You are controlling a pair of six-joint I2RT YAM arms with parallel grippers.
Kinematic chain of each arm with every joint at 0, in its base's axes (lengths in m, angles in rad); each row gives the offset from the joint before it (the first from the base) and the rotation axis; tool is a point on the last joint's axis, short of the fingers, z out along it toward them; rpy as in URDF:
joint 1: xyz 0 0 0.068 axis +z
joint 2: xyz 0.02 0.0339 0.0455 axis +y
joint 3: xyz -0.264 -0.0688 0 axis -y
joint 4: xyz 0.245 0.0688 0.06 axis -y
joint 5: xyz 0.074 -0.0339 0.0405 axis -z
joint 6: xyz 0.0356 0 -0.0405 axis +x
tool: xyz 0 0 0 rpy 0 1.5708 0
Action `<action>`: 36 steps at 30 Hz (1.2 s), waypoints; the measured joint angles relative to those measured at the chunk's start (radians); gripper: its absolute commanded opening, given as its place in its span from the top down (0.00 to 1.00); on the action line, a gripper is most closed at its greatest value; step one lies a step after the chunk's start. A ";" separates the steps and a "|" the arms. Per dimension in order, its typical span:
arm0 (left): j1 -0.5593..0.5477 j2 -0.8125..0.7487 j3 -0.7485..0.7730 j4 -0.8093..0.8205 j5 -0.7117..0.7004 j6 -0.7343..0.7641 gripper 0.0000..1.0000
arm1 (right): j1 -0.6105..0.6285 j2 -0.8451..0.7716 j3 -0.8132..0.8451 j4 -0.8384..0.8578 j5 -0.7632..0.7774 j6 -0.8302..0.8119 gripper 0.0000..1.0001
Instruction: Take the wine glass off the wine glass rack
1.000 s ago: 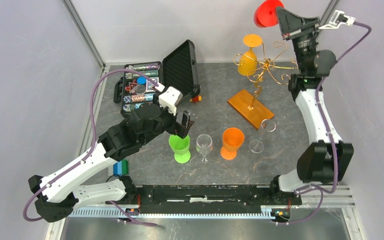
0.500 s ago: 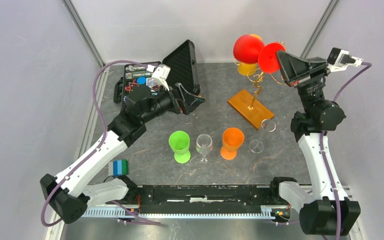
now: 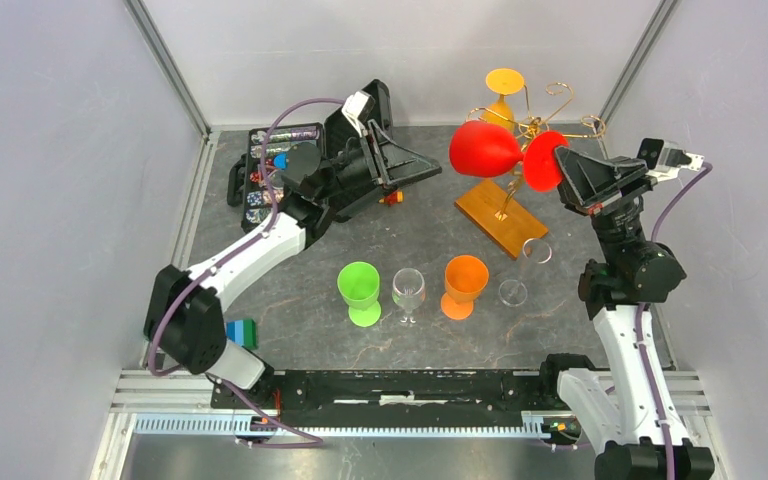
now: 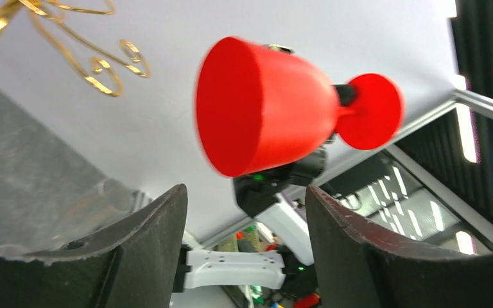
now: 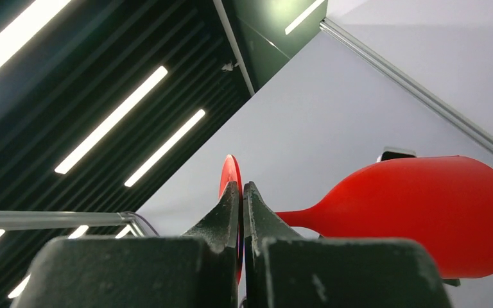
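Wine glass (image 3: 485, 148) lower, in right hand (image 3: 561, 162)

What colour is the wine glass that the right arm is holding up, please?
The wine glass is bright red all over; the left wrist view shows it best.

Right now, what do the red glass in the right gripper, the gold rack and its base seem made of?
The red wine glass: likely plastic, opaque and matte, evenly coloured, not see-through. The wine glass rack: thin metal wire, shiny gold finish glinting on the curls. Its base: apparently wood, orange-brown with a sheen; possibly veneer. The right gripper is shut on the glass's foot.
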 measured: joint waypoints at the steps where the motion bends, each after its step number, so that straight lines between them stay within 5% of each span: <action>1: 0.000 0.019 0.010 0.050 0.016 -0.042 0.33 | 0.000 0.000 -0.006 0.002 0.000 0.012 1.00; 15: 0.000 0.126 0.099 0.374 0.094 -0.295 0.43 | 0.000 -0.013 -0.031 -0.001 0.004 0.080 1.00; 36: -0.054 0.192 0.108 0.407 0.093 -0.336 0.43 | 0.000 -0.078 -0.037 -0.065 0.054 0.037 1.00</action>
